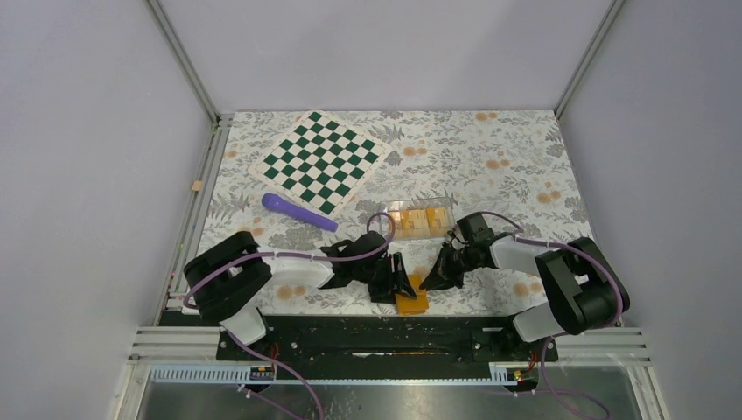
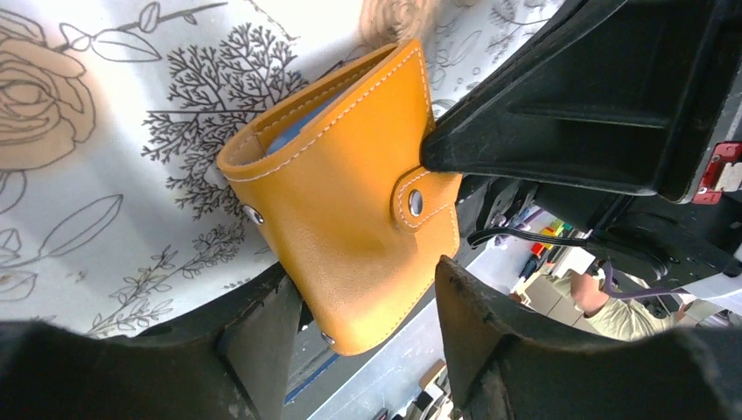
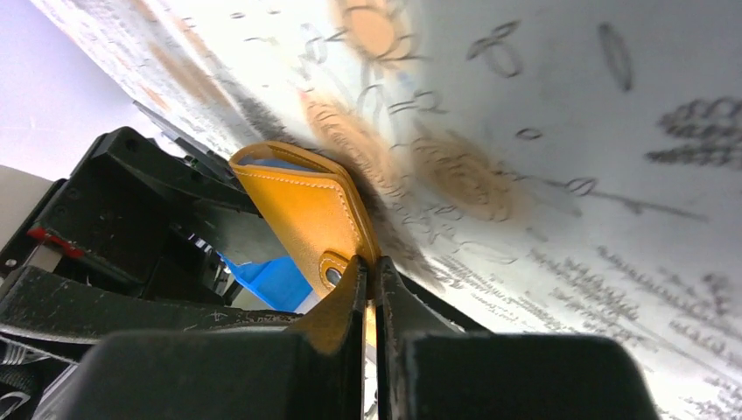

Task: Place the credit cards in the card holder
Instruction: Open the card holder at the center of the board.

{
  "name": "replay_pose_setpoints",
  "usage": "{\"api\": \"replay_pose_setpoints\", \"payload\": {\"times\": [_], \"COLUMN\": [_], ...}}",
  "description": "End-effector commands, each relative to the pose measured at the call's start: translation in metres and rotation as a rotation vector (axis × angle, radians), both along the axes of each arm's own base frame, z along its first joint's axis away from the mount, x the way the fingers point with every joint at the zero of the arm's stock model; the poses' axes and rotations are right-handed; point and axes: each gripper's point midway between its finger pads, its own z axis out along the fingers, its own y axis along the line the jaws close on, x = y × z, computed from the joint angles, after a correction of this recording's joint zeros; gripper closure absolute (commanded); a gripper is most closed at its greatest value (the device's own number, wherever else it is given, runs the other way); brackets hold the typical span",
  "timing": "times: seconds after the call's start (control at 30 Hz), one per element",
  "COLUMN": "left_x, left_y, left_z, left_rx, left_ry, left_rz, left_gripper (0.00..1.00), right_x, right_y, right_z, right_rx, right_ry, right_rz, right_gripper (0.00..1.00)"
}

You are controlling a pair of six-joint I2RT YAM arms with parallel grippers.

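On the far-left part of the worktop (image 1: 490, 166) a green-and-white chess mat (image 1: 321, 161) lay at an angle, w/ a purple pen-like stick (image 1: 298, 211) just on its near side. The left arm lay low, pointing to the centre. The left fingers (image 1: 395, 284) stood apart, one on each side of the card holder (image 2: 350, 219) and close against its edges; couldn't tell if they actually pressed it. The card holder sat at the near edge of the worktop, approx. midway btwn the two arms. It was orange, its fold gaping a little w/ blue showing inside, the snap tab down on its face. Behind it, and apart from it, stood a clear box (image 1: 421, 220) w/ yellow pieces inside. The right fingers (image 3: 367, 278) were closed tight, pinching the card holder's edge right by the snap tab; a sliver of orange showed btwn them. The right arm bent in from the right side.
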Motion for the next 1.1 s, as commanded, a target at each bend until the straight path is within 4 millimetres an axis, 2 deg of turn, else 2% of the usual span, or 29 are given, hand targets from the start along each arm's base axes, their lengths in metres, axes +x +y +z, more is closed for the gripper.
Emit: {"api": "replay_pose_setpoints", "payload": {"times": [0.0,0.1,0.33,0.5,0.6,0.7,0.83,1.0,1.07], "left_x": [0.018,0.023,0.038,0.052,0.054,0.051,0.041,0.033,0.031], "left_y": [-0.024,-0.014,0.017,0.044,0.053,0.057,0.054,0.046,0.045], "left_z": [0.062,0.068,0.091,0.126,0.150,0.171,0.189,0.214,0.219], "left_rx": [-0.189,-0.152,-0.141,-0.253,-0.342,-0.424,-0.496,-0.631,-0.650], "left_ry": [-0.150,-0.190,-0.253,-0.325,-0.371,-0.410,-0.437,-0.458,-0.464], "left_rz": [0.017,0.043,0.132,0.198,0.186,0.156,0.089,0.036,0.020], "left_gripper": [0.43,0.38,0.28,0.23,0.22,0.22,0.22,0.29,0.34], "right_x": [0.010,0.008,0.013,0.022,0.026,0.032,0.038,0.042,0.044], "right_y": [0.015,0.009,0.007,0.011,0.016,0.021,0.027,0.031,0.033], "right_z": [0.039,0.051,0.093,0.129,0.152,0.177,0.203,0.220,0.224], "right_rx": [0.112,0.083,0.116,0.169,0.215,0.255,0.310,0.340,0.353], "right_ry": [-0.106,-0.157,-0.287,-0.365,-0.392,-0.421,-0.445,-0.452,-0.449], "right_rz": [0.028,0.045,-0.010,-0.056,-0.063,-0.070,-0.081,-0.082,-0.088], "right_gripper": [1.00,1.00,1.00,1.00,1.00,1.00,1.00,1.00,1.00]}}
